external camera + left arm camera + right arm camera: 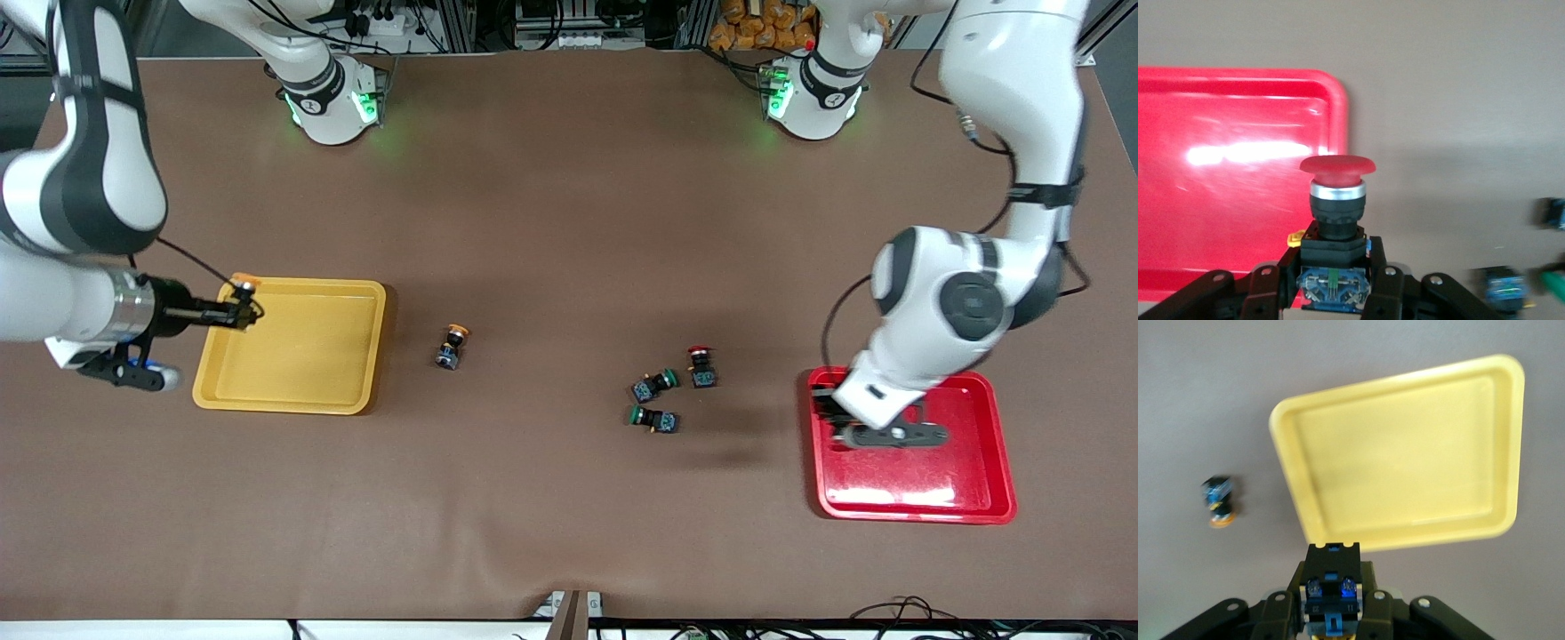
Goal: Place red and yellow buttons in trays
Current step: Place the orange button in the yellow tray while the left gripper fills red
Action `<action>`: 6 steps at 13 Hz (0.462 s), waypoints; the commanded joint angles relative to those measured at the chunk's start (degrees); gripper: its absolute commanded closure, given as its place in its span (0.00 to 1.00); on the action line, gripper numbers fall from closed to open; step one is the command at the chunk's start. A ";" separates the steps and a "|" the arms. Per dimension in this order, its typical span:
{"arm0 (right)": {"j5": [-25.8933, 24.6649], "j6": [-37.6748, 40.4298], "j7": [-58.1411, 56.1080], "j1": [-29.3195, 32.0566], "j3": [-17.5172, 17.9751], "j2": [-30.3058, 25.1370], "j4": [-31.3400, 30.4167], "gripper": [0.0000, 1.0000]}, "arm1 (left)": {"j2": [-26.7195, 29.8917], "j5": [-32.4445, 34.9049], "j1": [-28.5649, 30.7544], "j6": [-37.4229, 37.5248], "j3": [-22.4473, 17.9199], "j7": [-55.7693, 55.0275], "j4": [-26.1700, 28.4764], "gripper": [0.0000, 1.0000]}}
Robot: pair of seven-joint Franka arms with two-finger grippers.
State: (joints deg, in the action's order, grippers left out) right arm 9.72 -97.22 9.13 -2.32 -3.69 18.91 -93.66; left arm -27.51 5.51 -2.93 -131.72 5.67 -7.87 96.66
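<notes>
From my seat, the right gripper (238,307) hangs over the yellow tray (293,391) at the rim toward the right arm's end of the table. Its fingers are closed on a yellow-capped button (242,286); in the right wrist view I see that button's black-and-blue body (1331,587) pinched between the fingers, with the tray (1405,453) below it. The tray sits near the table edge at the right arm's end, about midway between the robots' edge and the camera's edge.

Next along, a second yellow-capped button (452,346) lies on its side on the bare brown table (569,222), just beside the yellow tray toward the middle; the right wrist view catches it too (1219,501).

Past the middle I see a small cluster: two green-capped switches (655,385) (653,419) lying on their sides, one nearer the camera than the other, and a red-capped button (701,366) just beside them.

Toward the left arm's end sits the red tray (978,498), nearer the camera's edge than the yellow one. The left gripper (836,418) hangs over its rim on the side facing the cluster. In the left wrist view its fingers (1385,287) are clamped on the body of another red-capped button (1337,200), cap pointing away from the wrist, with the red tray (1225,200) underneath.
</notes>
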 commanded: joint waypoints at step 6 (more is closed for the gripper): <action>-1.20 -19.30 -9.29 0.12 1.23 11.83 -9.08 1.00 | -6.05 0.47 13.55 -1.34 0.65 21.73 -1.72 1.00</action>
State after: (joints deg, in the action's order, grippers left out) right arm 9.08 -114.25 2.63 -2.59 -2.75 27.52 -103.20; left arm -29.67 5.51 8.01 -131.96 5.67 10.10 97.37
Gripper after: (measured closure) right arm 0.665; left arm 0.581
